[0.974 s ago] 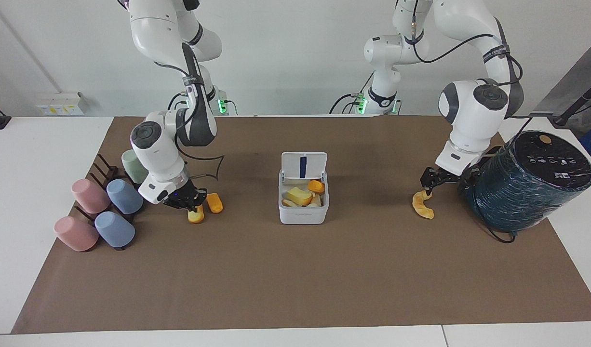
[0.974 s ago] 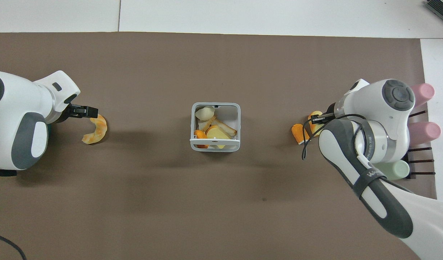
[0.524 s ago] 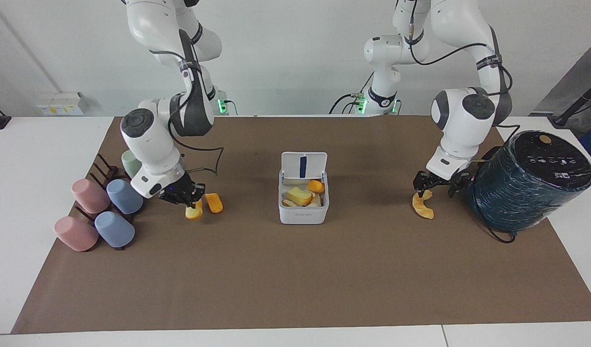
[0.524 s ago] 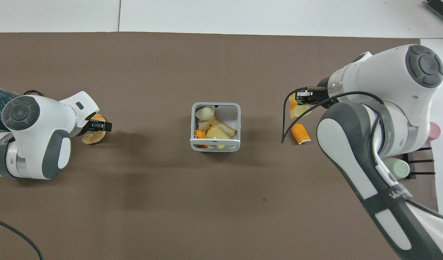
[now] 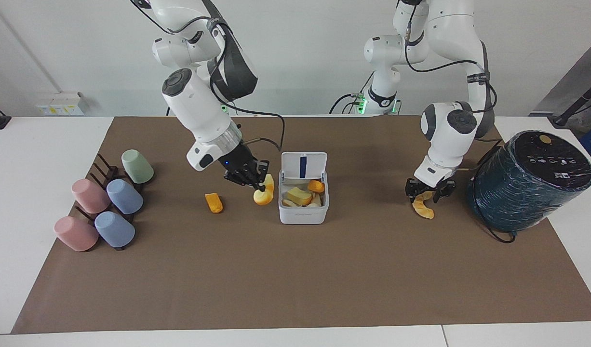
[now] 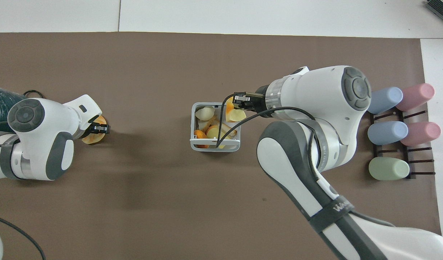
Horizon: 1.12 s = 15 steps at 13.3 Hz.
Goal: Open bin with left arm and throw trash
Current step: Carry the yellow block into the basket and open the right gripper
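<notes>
Bin (image 5: 303, 212) sits mid-mat with its lid (image 5: 303, 166) hinged up toward the robots, blue strip showing; scraps already inside, a pale yellow wedge (image 5: 299, 195) and an orange chunk (image 5: 316, 186) among them; right tool (image 5: 258, 183) is up in the air just beside the bin on the right arm's side, clenched on a yellow-orange scrap (image 5: 264, 193) that hangs at the bin's rim; in the overhead view that scrap (image 6: 235, 114) overlaps the bin's edge; a second orange piece (image 5: 213, 202) lies on the mat toward the right arm's end, well clear of that tool; left tool (image 5: 424, 191) is low over the curved crescent peel (image 5: 423, 206), near the big dark teal cylinder (image 5: 529, 180); its fingers straddle the top end of the peel, but I cannot tell whether they are gripping it or only around it; the peel's lower end looks to rest on the mat; pastel cups (image 5: 101, 205) on a rack at the right arm's end of the table (image 5: 35, 159).
</notes>
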Tool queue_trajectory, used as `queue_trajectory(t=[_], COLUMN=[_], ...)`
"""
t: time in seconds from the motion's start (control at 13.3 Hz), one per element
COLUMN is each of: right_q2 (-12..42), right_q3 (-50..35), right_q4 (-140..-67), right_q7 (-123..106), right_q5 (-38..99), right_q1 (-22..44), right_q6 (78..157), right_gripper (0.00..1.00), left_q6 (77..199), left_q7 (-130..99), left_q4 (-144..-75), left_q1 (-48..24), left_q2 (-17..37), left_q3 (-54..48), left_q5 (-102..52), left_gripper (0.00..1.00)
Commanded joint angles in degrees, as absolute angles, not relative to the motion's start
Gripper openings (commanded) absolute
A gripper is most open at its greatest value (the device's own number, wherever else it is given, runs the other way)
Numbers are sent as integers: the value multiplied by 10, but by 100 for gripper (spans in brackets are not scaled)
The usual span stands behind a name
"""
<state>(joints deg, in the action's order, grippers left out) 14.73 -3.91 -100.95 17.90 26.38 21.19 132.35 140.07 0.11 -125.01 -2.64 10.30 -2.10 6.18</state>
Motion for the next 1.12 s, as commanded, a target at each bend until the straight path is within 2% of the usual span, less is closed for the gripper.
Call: queue_trajectory(t=[0.0,0.15,0.22,0.3,0.37,0.45,0.52,0.6,0.9,1.05], right_q2=[160,167,167,169,169,169,169,169,151,138], right_q3=[-40,-40,-40,-40,-40,-39,-39,-39,-33,-33], right_q4=[-1013,-1016,-1021,-1027,-1034,-1034,-1034,-1032,-1028,-1024], right_q7=[184,192,195,200,206,206,207,207,204,191], right_q5=[279,279,279,279,279,279,279,279,268,213], right_q1=[226,236,243,252,255,254,254,254,242,205], right_q6=[1335,1358,1361,1362,1365,1361,1362,1363,1356,1356], right_gripper=[0,0,4,14,32,63,84,100,100,100], left_q6=[1425,1426,1426,1426,1423,1417,1411,1398,1298,1227], left_q7=[0,-1,-1,0,1,1,1,1,-5,-48], left_q4=[-1266,-1267,-1267,-1265,-1260,-1250,-1239,-1224,-1132,-1072], left_q1=[-34,-35,-35,-35,-37,-44,-46,-46,-54,-84], left_q2=[105,108,108,109,109,110,118,120,121,122], left_q3=[-18,-18,-18,-18,-18,-17,-17,-18,-19,-20], left_q5=[76,76,76,76,76,76,76,76,72,69], left_gripper=[53,36,28,17,6,0,0,0,0,0])
